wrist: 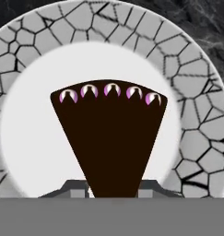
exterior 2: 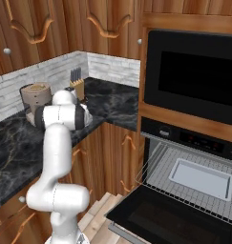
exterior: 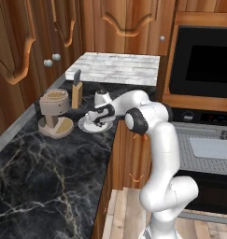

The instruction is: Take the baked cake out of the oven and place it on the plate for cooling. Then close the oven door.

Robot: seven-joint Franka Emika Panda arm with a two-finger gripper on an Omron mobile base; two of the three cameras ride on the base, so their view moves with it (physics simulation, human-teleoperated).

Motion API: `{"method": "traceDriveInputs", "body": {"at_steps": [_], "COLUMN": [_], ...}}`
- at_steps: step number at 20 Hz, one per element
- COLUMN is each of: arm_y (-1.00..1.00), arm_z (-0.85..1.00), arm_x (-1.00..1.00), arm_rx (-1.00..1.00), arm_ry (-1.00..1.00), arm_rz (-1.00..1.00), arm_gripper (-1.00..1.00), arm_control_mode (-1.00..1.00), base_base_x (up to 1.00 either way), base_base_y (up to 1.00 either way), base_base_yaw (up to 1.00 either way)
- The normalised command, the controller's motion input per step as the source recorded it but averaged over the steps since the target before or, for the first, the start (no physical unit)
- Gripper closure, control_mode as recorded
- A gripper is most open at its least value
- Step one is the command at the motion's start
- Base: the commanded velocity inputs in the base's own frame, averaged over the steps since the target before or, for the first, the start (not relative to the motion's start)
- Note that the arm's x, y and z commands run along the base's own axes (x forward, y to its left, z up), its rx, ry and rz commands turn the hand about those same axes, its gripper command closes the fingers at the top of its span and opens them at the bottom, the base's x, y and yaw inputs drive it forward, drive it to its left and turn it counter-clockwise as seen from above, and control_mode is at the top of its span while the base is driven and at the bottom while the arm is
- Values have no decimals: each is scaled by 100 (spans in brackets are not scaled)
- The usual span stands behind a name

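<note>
Cake point(wrist: 109, 138) is pinched between the fingers point(wrist: 74, 188) just over the plate point(wrist: 196, 138) on the counter point(exterior: 45, 172); placing is underway. Release is called for next, then the oven door point(exterior 2: 174, 221) awaits closing.

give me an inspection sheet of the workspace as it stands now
surface: black marble counter
job's things: cake in the gripper, over the plate; oven door down, oven open
clutter: coffee grinder and knife block near the plate; grey baking tray on the pulled-out rack
grippers: gripper shut on the cake
cables: nothing seen
surroundings: wooden cabinets, microwave above the oven
</note>
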Motion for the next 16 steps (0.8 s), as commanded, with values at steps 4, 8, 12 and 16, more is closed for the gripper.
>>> {"method": "traceDriveInputs", "body": {"at_steps": [4, 8, 12, 16], "arm_y": [6, 1, -1, -14], "arm_z": [-27, -14, 1, 32], "arm_x": [27, 7, -3, -37], "arm_rx": [0, 0, 0, 0], "arm_ry": [0, 0, 0, 0], "arm_rz": [0, 0, -3, -7], "arm_gripper": [100, -100, -100, -100], "arm_control_mode": [-100, -100, -100, -100], "base_base_x": [0, 0, 0, 0], "base_base_y": [0, 0, 0, 0], "base_base_yaw": [0, 0, 0, 0]}}
